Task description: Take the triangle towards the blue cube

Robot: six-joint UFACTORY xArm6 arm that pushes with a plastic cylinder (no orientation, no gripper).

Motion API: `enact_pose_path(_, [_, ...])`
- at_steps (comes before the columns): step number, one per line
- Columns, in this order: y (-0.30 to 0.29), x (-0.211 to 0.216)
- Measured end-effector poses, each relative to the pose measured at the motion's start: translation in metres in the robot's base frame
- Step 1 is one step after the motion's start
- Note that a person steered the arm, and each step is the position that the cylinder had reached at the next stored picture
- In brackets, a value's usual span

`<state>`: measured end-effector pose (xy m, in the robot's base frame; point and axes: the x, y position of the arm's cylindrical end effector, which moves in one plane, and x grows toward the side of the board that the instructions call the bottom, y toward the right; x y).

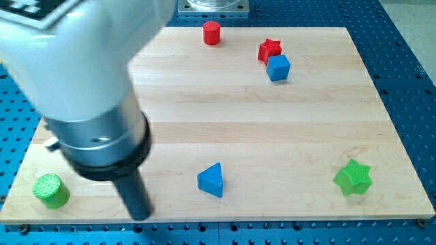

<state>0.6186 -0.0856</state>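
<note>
The approach step was judged to be in hand; no contact with the blue triangle [211,180] had been made. The tool, a plain dark rod with nothing to open or close and nothing held, was seen standing with my tip [141,215] on the worktop [204,109], well to the view's left of the blue triangle and slightly lower. A clear gap was seen between the two.

The blue triangle was found near the worktop's bottom edge, about mid-width. The blue cube [278,68] was placed well apart from the triangle, toward the view's top and right. A red star [270,49] was seen touching or just beside the cube, on the far side from the triangle; which of the two could not be told. A red cylinder [212,33] was noted far above the triangle, at the top edge. A green cylinder [51,190] was seen left of the triangle, beyond my tip, and a green star [353,177] well to the triangle's right.

The push line was judged to run up and to the right from the triangle. My tip was therefore judged to be needed at the triangle's lower-left side, opposite the cube. From there a steady diagonal push was called for, kept centred so the triangle would not be spun off. The path between looked unobstructed.
</note>
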Motion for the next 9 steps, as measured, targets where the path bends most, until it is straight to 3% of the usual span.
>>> enact_pose_path(1, [0.080,-0.009])
enact_pose_path(2, [0.111,-0.051])
enact_pose_path(3, [0.099,-0.100])
enact_pose_path(5, [0.063,-0.033])
enact_pose_path(6, [0.019,-0.037])
enact_pose_path(7, [0.037,-0.047])
enact_pose_path(9, [0.109,-0.116])
